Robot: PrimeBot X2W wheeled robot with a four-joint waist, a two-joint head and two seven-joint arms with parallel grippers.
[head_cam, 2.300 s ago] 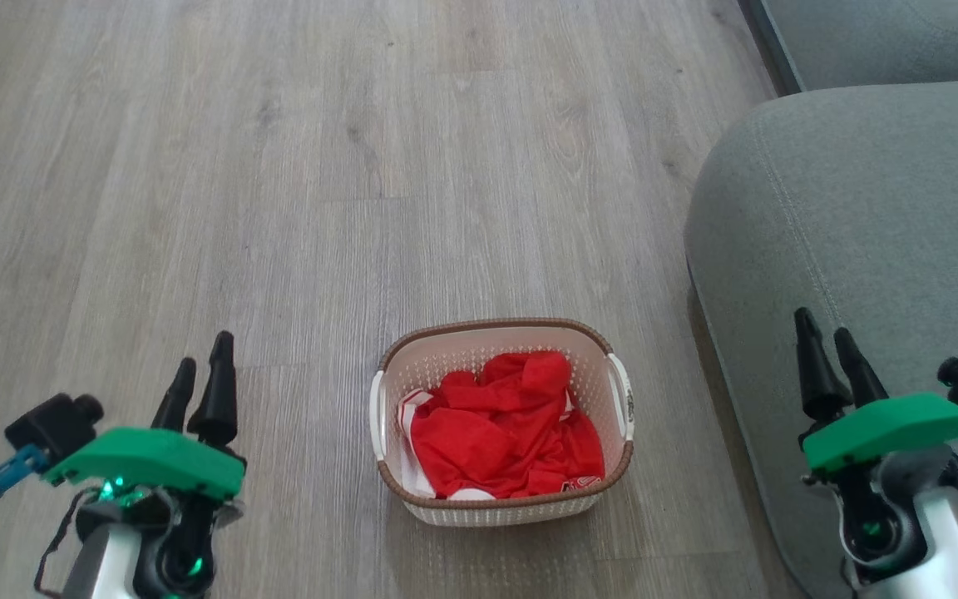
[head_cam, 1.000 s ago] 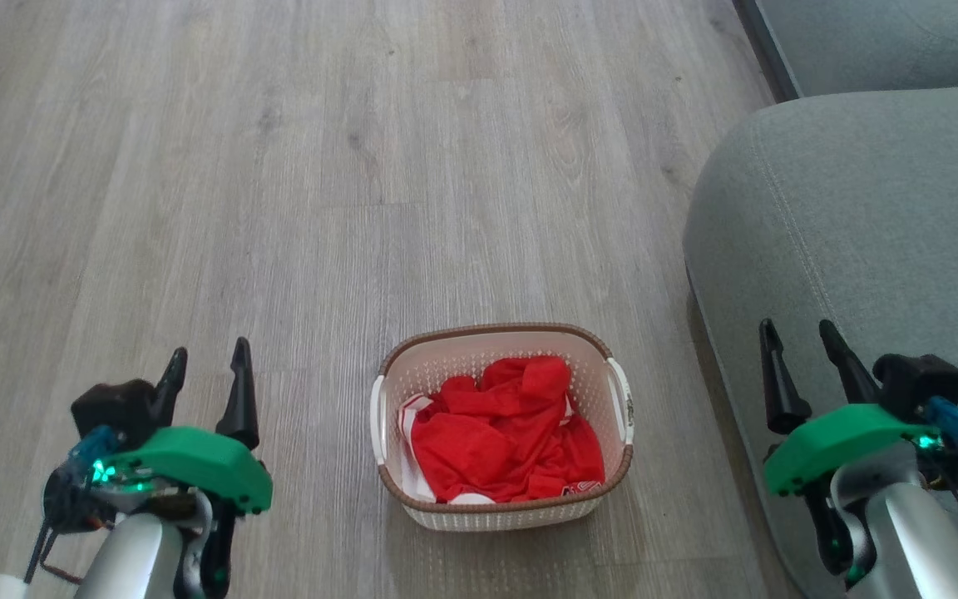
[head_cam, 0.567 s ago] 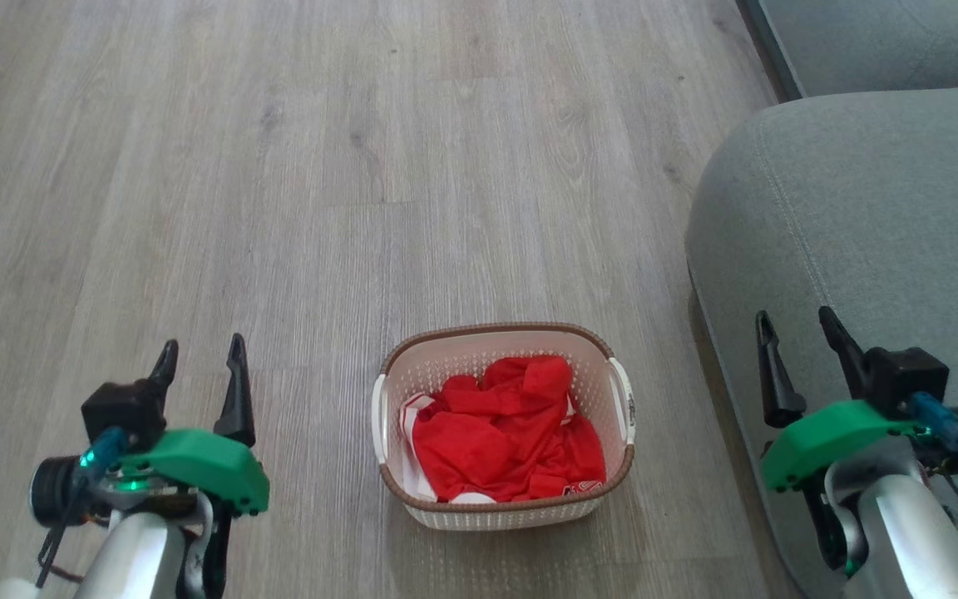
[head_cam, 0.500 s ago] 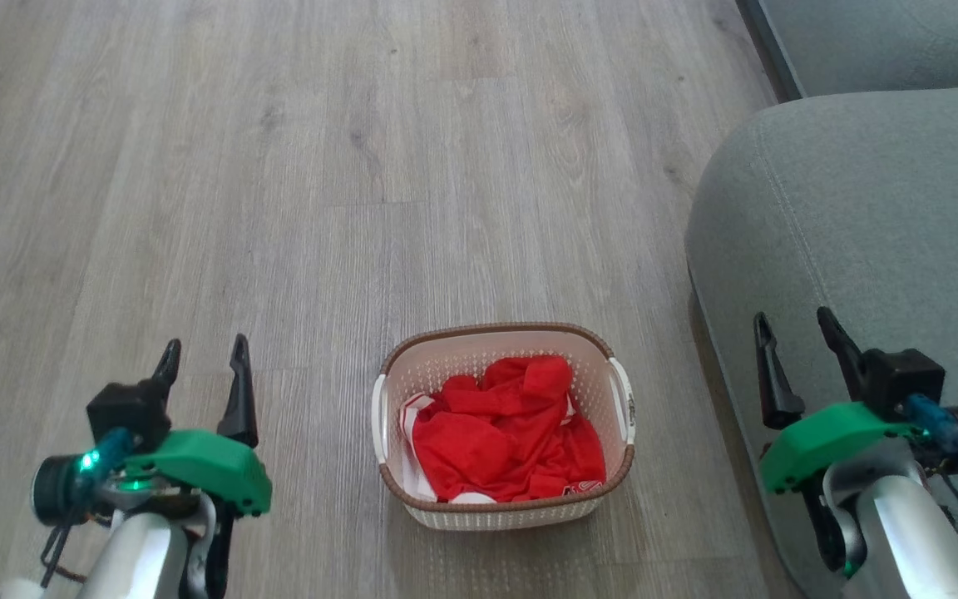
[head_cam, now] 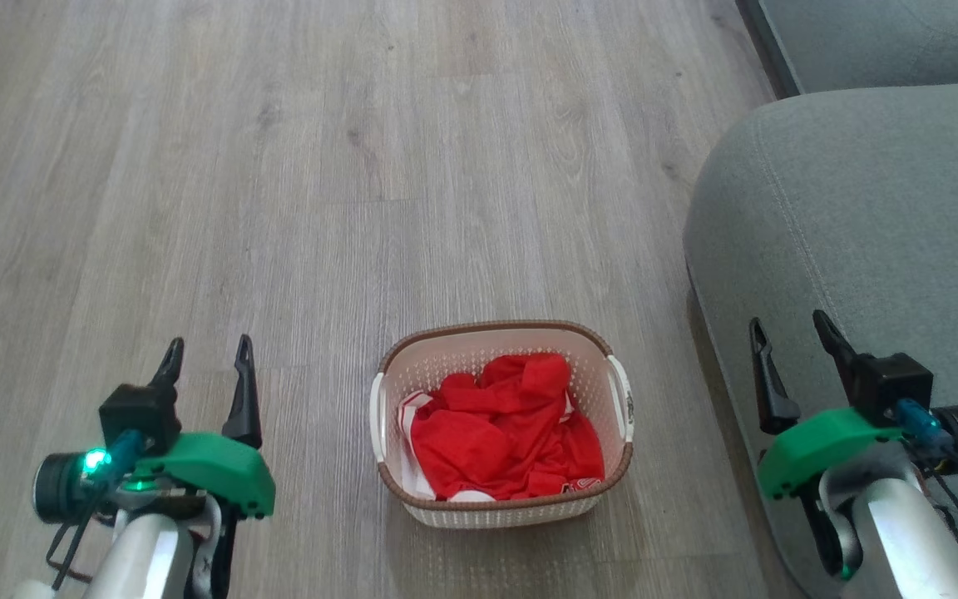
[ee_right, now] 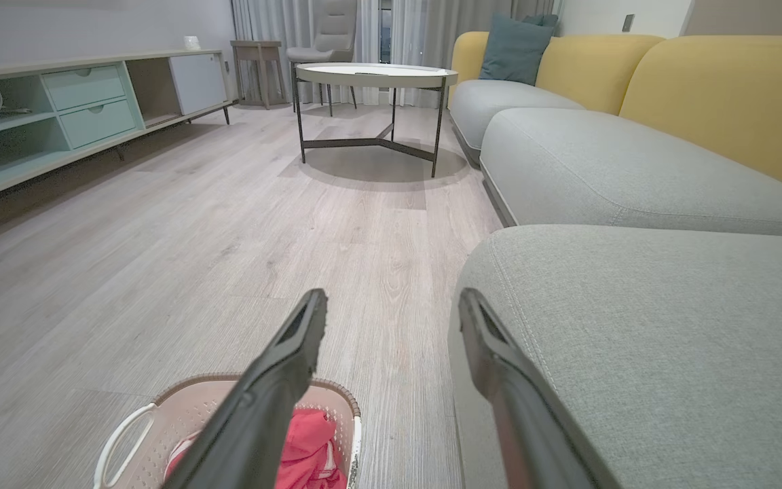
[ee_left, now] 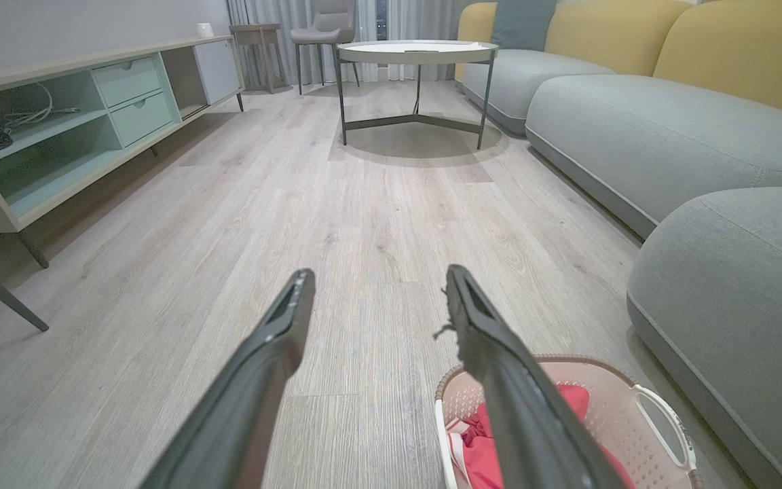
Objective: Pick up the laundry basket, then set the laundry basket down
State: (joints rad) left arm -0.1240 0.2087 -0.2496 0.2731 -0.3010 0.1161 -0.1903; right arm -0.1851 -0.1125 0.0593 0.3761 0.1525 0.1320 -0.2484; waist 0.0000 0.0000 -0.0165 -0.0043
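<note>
Laundry basket [head_cam: 502, 504] on floor, red clothes [head_cam: 502, 439] inside

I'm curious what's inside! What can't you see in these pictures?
- Bottom of the laundry basket, head view: covered by the red cloth.
- Basket's near half, left wrist view: cut off by the bottom edge, partly behind the left gripper.
- Print on the basket's handle, head view: too small to read.

Cream laundry basket [head_cam: 502, 507] upright on floor, red clothes inside.
</note>
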